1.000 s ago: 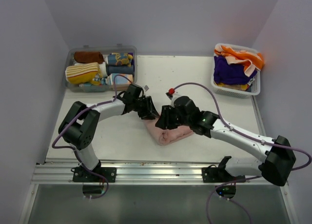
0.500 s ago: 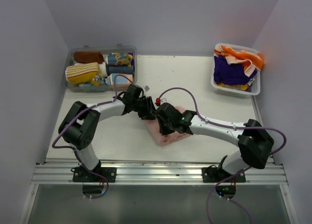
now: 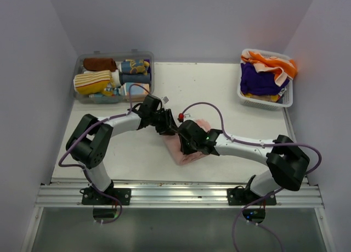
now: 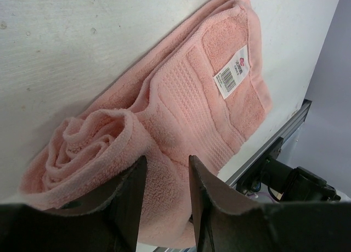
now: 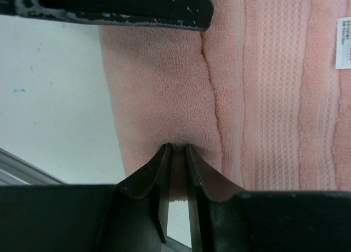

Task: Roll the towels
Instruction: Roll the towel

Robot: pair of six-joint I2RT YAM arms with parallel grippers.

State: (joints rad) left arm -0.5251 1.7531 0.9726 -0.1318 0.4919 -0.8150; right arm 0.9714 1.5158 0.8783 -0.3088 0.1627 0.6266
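Since a second ago the right claw point(image 5: 176, 147) has turned a little and come down onto the near left part of the pink towel point(image 4: 186, 98); the left claw point(image 4: 167, 160) has stayed put.

One pink towel lies on the white surface point(image 3: 230, 93), directly under both claws, which meet over it. It is partly rolled. The rolled end sits at the left claw, and the flat, ribbed tail runs away from that claw, with one white label point(image 4: 233, 73) facing up. The left claw's fingers stand partly apart and hold the thick roll between them. The right claw is narrow, and its tips pinch a small pucker of the terry.

Far beyond the left claw and off to its left is one clear bin point(image 3: 115, 54). It holds about six rolled towels, among them a striped yellow one point(image 3: 93, 82); the exact count is unclear. Far beyond the right claw and off to its right is one white basket point(image 3: 267, 102), which holds an orange-and-cream towel point(image 3: 271, 62) and a purple towel point(image 3: 260, 79), both loose.

The towel's near edge lies close to the surface's near edge and its metal rail point(image 3: 181, 194). Bare surface stretches beyond the claws between the bin and the basket, and out to either side of the two claws.
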